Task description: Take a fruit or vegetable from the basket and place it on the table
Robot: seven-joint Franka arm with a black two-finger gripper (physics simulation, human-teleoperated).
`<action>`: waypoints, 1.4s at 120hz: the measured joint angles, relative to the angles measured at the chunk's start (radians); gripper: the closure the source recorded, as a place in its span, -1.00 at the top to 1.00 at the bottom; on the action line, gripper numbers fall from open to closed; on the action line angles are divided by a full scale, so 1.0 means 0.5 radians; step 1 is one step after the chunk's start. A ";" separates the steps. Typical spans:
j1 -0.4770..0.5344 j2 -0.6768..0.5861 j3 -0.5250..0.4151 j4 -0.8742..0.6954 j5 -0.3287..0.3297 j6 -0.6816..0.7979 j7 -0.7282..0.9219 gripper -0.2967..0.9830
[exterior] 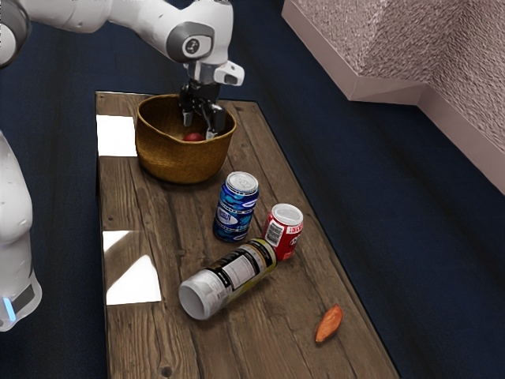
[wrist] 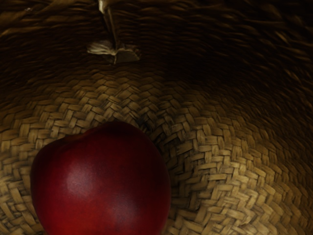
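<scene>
My gripper (exterior: 200,133) reaches down inside the woven basket (exterior: 177,162), its two fingers apart, with a gap between them. A red apple (exterior: 193,137) lies in the basket, just below and between the fingertips; its lower part is hidden by the basket's front wall. From the wrist, the apple (wrist: 102,181) looks large and close under my hand, resting on the basket's woven floor (wrist: 220,166).
On the table (exterior: 189,347) stand a blue can (exterior: 236,208) and a red can (exterior: 284,230). A white-capped bottle (exterior: 229,279) lies on its side against them. An orange sweet potato-like vegetable (exterior: 329,323) lies toward the exterior view's lower right.
</scene>
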 joint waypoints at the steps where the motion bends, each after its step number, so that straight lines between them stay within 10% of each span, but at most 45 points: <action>1: 0.000 0.002 0.000 -0.002 0.000 0.005 0.000 0.54; 86: 0.003 0.126 0.024 -0.085 -0.003 0.207 -0.001 0.54; 118: 0.003 0.133 0.026 -0.107 0.008 0.231 -0.014 -0.02; 168: 0.002 -0.035 0.065 -0.113 0.037 0.263 -0.063 -0.14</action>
